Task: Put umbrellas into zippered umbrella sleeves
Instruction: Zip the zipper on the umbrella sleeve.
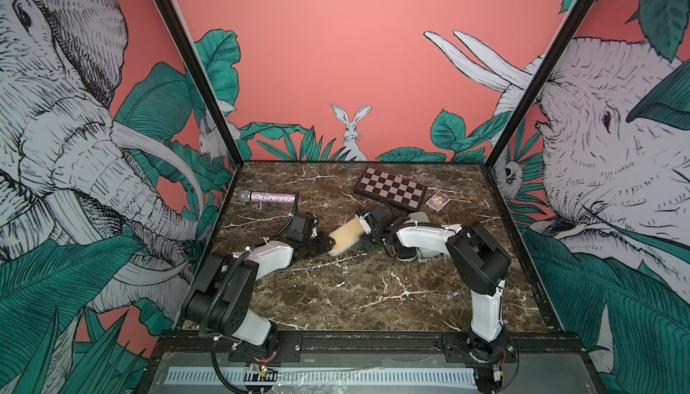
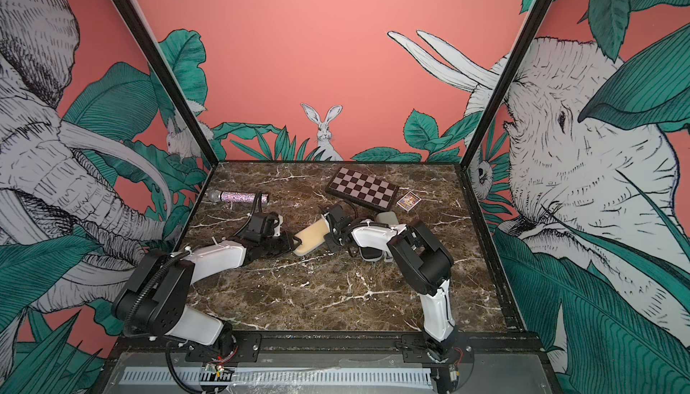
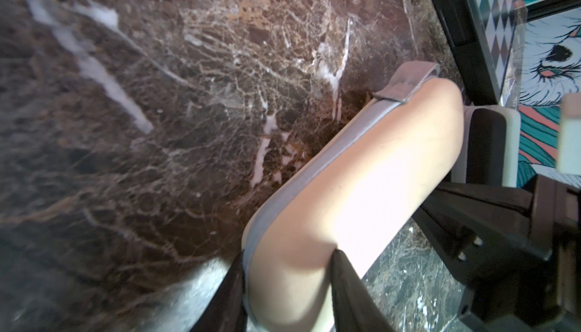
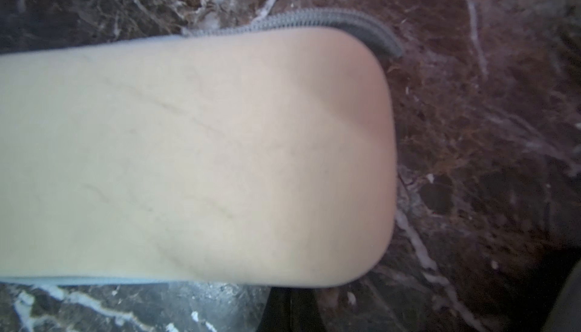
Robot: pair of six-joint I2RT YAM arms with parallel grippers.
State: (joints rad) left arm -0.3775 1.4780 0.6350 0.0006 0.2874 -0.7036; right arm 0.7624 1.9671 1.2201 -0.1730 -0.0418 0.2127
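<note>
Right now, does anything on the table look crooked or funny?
Yes. The beige sleeve sits slantwise in the middle, with its near end pinched between the left gripper's fingers. At one rounded end, a grey zipper strip curls away from the shell, so the sleeve looks partly unzipped.

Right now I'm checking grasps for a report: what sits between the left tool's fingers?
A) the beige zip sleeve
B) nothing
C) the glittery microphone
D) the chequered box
A: in the left wrist view the left tool has a dark finger on each side of the rounded end of the beige zip sleeve, pressing into its shell.
</note>
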